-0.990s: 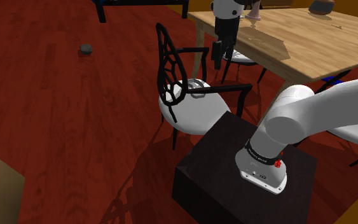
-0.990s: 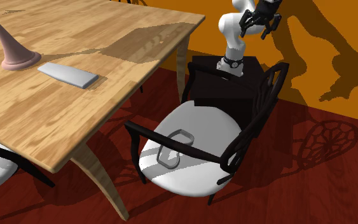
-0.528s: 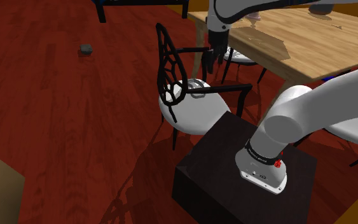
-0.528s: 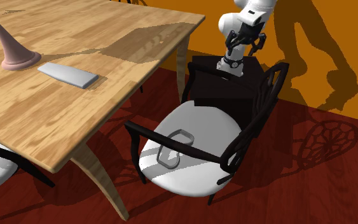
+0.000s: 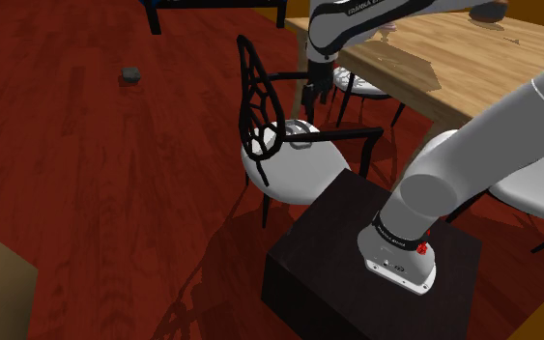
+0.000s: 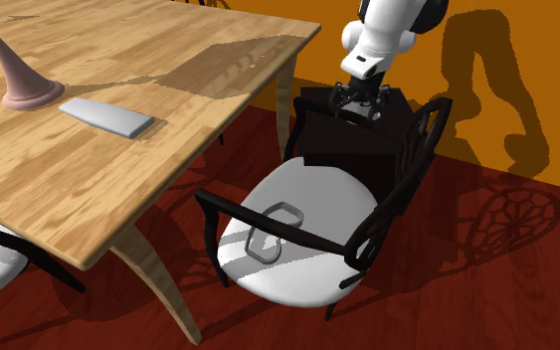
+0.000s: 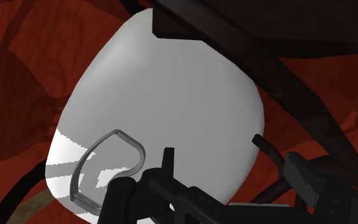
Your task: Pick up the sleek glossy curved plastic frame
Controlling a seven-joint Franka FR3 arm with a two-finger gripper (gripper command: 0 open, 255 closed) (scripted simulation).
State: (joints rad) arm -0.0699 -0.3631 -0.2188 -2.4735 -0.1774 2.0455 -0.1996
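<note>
One grey curved frame (image 7: 117,132) on the white chair seat (image 6: 317,199), well below the open, empty tool (image 6: 359,107).

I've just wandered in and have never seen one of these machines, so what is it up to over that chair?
A white robot arm standing on a dark box reaches over a black-framed chair beside a wooden table. Its black gripper hangs above the chair's white seat, open and holding nothing. On the seat lies a grey curved frame, the thing it is meant to pick up. The gripper is not yet touching it.
</note>
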